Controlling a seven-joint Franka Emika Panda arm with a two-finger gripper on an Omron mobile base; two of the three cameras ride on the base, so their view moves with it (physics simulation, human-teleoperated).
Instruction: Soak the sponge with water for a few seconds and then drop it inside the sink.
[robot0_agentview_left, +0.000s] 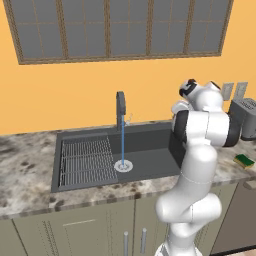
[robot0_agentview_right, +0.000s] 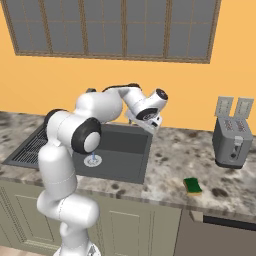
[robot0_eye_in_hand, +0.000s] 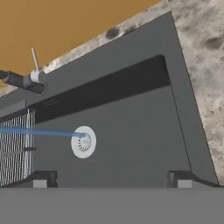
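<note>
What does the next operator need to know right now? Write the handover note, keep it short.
Gripper: open, holding nothing, above the sink basin and looking down at the drain.
Water: running from the faucet onto the drain.
Sponge: lying on the counter right of the sink, in front of the toaster, untouched.
Done: tap is on.
Left: pick up the sponge, hold it under the stream for a few seconds, then drop it into the sink.

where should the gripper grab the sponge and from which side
Come from above and close across the short sides of the sponge. It lies flat, green face up, on the counter right of the sink, apart from the toaster, so probably nothing crowds it. The gripper is open over the sink.
</note>
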